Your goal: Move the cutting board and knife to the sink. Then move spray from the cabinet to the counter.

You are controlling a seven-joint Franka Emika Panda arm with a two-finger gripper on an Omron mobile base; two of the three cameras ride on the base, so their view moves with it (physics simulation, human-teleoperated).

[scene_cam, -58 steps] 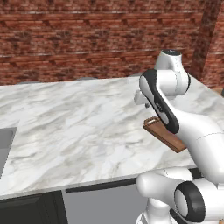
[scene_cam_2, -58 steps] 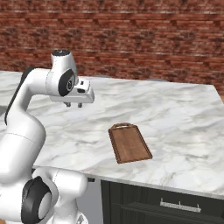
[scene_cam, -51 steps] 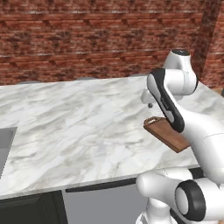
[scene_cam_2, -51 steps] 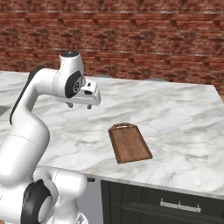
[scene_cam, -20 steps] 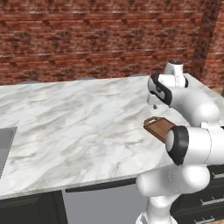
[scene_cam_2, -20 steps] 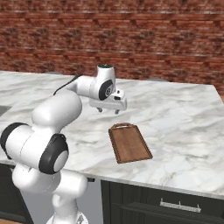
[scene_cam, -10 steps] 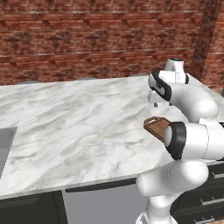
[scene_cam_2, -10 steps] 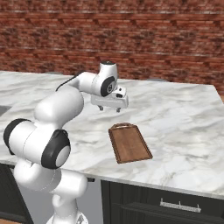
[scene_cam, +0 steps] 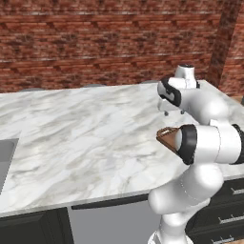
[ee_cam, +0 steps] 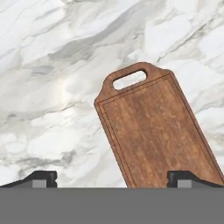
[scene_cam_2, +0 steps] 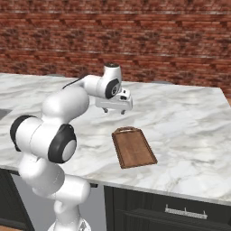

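The cutting board (scene_cam_2: 134, 147) lies flat on the white marble counter (scene_cam_2: 185, 113), close to the front edge, with its loop handle pointing toward the wall. In the left base view my own arm covers it except for one corner (scene_cam: 166, 137). My gripper (scene_cam_2: 114, 111) hangs open well above the counter, slightly in front of and to the left of the handle end, holding nothing. In the hand view the cutting board (ee_cam: 157, 131) runs from the centre to the lower right, and the gripper (ee_cam: 113, 179) stands wide, its right fingertip (ee_cam: 183, 176) over the middle of the board's width. A corner of the sink (scene_cam: 5, 157) is at far left. The knife, spray and cabinet are out of view.
A red brick wall (scene_cam_2: 171, 40) rises behind the counter. Dark drawers (scene_cam_2: 180, 212) sit under the front edge. The counter ends at the right (scene_cam_2: 223, 117), and bare marble (scene_cam: 81, 133) stretches left toward the sink.
The arm has reached further right and forward, bringing the hand lower and closer to the board's handle end. The jaws have stayed open and the board has not moved.
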